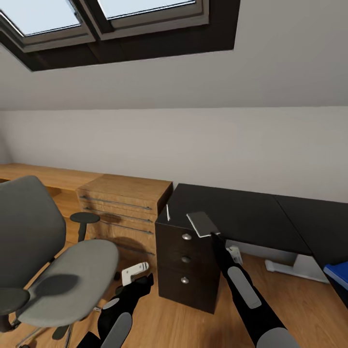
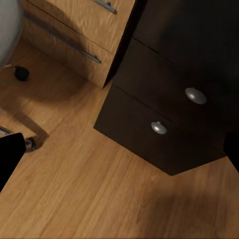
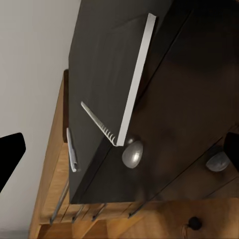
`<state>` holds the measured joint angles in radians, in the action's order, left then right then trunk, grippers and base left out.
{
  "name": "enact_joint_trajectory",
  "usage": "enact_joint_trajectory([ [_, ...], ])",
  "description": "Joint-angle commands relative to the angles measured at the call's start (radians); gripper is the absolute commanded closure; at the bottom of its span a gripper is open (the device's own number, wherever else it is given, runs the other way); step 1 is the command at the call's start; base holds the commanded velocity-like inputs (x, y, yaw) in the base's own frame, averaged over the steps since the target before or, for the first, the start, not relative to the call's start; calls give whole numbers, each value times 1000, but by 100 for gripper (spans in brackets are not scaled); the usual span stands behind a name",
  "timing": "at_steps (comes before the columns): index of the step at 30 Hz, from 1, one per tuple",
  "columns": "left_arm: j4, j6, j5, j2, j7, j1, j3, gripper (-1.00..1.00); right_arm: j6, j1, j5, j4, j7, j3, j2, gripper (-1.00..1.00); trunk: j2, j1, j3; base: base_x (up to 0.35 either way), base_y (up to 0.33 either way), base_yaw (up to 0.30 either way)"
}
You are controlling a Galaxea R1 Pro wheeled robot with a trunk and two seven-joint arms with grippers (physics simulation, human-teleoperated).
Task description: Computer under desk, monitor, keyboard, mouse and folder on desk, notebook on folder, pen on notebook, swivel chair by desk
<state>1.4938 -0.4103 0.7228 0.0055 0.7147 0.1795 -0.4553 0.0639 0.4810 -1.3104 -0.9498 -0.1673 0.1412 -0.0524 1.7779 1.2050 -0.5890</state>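
Note:
The grey swivel chair [image 1: 58, 261] stands at the left with nothing on its seat. The black-topped desk [image 1: 251, 212] runs along the wall. A small grey notebook [image 1: 202, 224] lies at the desk's front edge above the black drawer unit [image 1: 186, 270], one side jutting over the edge. My right gripper [image 1: 215, 237] is just below it, open, its jaws spread wide either side of the notebook [image 3: 134, 89]. The pale pen [image 1: 168, 212] lies on the desk's left end, also seen as the pen [image 3: 72, 149]. My left gripper [image 1: 140, 280] hangs open, low beside the drawers. A bright-blue flat thing [image 1: 338, 273], perhaps the folder, shows at the right edge.
A low light-wood cabinet [image 1: 123, 208] with metal handles stands between the chair and the drawer unit [image 2: 164, 114]. The cabinet [image 2: 74, 30] and wood floor [image 2: 89, 194] lie below my left gripper [image 2: 119, 154]. A white desk foot [image 1: 295, 266] rests on the floor. Skylights sit in the sloped ceiling.

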Motion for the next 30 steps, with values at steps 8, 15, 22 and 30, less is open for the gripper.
enact_joint_trajectory([
  [8,0,-2,6,1,8,1,-2,-100,7,1,-9,-1,-4,2,3,-100,57,31,-26,0,0,15],
  [15,0,-2,6,-1,8,1,-2,-100,6,1,-9,1,-5,-1,3,-100,106,58,-48,0,0,2],
  [22,0,-2,6,-1,8,1,-2,-100,2,1,-16,2,-6,-26,5,-100,127,69,-58,0,0,0],
  [30,1,-4,6,2,7,1,-3,-100,-8,1,-132,2,-7,-81,8,-100,127,69,-58,0,0,0],
])
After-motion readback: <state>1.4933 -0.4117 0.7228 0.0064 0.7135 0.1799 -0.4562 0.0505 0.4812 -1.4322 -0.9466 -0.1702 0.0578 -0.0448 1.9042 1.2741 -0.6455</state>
